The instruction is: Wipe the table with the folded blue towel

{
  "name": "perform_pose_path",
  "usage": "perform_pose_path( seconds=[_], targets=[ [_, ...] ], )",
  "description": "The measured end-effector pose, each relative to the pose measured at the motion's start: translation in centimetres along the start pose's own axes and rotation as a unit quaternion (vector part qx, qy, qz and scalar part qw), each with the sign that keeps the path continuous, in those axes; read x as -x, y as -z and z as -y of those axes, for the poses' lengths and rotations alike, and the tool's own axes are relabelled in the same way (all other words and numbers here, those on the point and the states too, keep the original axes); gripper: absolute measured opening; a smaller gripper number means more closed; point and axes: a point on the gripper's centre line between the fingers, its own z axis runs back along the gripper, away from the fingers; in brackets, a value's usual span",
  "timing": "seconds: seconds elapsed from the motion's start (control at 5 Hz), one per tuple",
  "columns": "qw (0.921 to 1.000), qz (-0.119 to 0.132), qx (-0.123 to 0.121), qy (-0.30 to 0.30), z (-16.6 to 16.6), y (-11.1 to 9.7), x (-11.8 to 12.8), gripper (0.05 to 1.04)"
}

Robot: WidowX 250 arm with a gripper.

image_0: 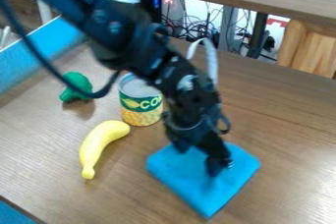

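The tabletop [289, 120] was brown, with a streaked wood grain and a pale sheen toward the right. Four objects lay directly on it. A green broccoli-shaped piece [77, 85] rested near the left edge, toward the far left corner, its narrow end turned to that edge. To its right, a can [141, 115] stood upright, its label green above and yellow below. A curved yellow banana [98, 144] lay in front of these two, one end just beside the can's base, the narrow tip directed toward the near edge. A bright blue cloth [203, 193], roughly square, lay to the right of the banana, one corner pointing toward the near edge.
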Motion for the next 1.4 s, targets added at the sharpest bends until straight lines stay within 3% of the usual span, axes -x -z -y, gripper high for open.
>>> perform_pose_path(
  seconds=[0.4,0.6,1.4],
  targets=[
    [0.9993,-0.019,-0.013,0.029,-1.0,-2.9,6.3,1.001],
    [0.9997,-0.02,-0.005,0.012,-1.0,-2.4,5.4,1.001],
    [0.9993,0.023,-0.004,-0.029,0.0,3.3,-7.8,1.001]
  ],
)
